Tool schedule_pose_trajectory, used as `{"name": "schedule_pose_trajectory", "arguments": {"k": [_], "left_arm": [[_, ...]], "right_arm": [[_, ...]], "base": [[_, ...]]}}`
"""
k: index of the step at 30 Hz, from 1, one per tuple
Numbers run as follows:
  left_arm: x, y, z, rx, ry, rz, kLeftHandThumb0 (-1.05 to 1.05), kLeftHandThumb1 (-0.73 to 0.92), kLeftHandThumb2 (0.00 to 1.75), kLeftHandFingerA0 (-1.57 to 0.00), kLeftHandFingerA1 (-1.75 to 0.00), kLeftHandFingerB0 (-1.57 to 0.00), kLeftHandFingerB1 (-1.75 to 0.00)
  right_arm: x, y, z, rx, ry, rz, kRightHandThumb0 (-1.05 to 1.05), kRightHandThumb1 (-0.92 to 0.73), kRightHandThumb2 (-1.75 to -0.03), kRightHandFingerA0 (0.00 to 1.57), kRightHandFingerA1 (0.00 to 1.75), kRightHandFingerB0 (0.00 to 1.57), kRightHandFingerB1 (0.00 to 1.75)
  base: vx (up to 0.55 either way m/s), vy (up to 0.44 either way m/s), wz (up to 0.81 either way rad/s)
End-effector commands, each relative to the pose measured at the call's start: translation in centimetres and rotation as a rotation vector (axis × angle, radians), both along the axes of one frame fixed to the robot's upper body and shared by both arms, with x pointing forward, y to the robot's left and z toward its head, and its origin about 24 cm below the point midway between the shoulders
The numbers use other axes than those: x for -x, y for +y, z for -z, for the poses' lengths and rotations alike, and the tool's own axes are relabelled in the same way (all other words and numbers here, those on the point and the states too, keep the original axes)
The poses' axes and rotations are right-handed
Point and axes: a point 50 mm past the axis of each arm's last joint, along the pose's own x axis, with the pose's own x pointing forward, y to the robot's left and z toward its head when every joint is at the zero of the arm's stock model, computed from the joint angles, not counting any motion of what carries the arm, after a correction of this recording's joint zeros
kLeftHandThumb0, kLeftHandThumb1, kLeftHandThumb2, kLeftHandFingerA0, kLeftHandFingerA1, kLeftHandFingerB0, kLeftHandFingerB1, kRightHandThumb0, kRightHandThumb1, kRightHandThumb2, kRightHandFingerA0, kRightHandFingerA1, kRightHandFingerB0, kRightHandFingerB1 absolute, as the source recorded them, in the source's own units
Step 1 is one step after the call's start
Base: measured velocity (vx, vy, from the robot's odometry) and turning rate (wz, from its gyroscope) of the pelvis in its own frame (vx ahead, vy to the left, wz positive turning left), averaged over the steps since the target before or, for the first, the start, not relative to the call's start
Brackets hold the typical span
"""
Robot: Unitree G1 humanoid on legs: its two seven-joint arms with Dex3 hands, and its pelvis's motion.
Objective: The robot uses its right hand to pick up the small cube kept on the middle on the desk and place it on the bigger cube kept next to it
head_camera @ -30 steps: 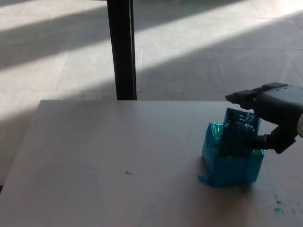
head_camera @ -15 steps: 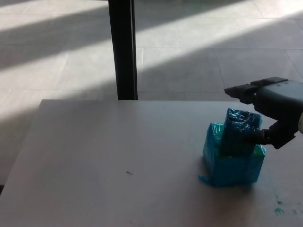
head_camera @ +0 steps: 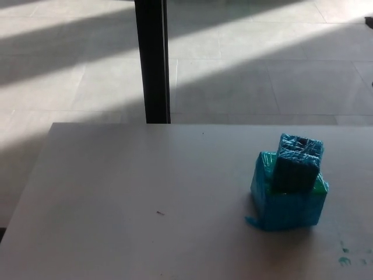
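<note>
The small dark-blue cube [head_camera: 298,162] rests on top of the bigger turquoise cube [head_camera: 287,198], a little tilted and toward its front edge. Both stand on the pale desk [head_camera: 145,198] at the right side. Only the fingertips of my right hand show at the right edge of the head view. Nothing touches the cubes.
A black vertical post [head_camera: 152,61] rises behind the desk's far edge. Beyond it lies a tiled floor with bands of sunlight. Small green paint marks [head_camera: 344,256] dot the desk near the right front corner. A tiny dark speck [head_camera: 158,213] lies mid-desk.
My right hand, which was beside the small cube with its fingers around it, has let go and withdrawn almost out of the picture to the right. The small cube stays on the bigger one.
</note>
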Motion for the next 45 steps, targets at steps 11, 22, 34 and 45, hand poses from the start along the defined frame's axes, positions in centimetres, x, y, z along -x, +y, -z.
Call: {"name": "schedule_pose_trajectory", "arguments": {"k": [11,22,34,45], "left_arm": [[0.5,0.7,-0.7,-0.042,0.012,0.011,-1.01,0.73,1.17,-0.41,-0.63,-0.35,-0.5],[0.8,0.5,-0.2,-0.017,0.017,-0.007,-1.01,0.92,0.7,-0.43,-0.61,-0.4,-0.42],[1.2,0.4,0.1,-0.015,0.015,0.004,-1.04,0.92,0.74,-0.43,-0.61,-0.38,-0.41],[1.6,0.4,0.4,-0.012,0.029,-0.019,-0.97,0.7,1.15,-0.43,-0.65,-0.36,-0.51]], "right_arm": [[7.5,-14.2,4.1,-0.582,-0.169,0.492,-0.54,-0.7,-0.61,0.18,0.45,0.18,0.29],[13.5,-18.1,13.9,-0.969,-0.281,0.855,-0.67,-0.68,-0.6,0.25,1.0,0.36,0.63],[17.6,-17.0,24.6,-1.371,-0.365,1.237,-0.43,-0.67,-0.6,0.38,0.8,0.39,0.6],[17.2,-15.7,27.6,-1.576,-0.296,1.305,-0.41,-0.7,-0.61,0.55,1.2,0.29,0.64]], "base": [[0.0,0.0,0.0],[0.0,0.0,0.0],[0.0,0.0,0.0],[0.0,0.0,0.0]]}}
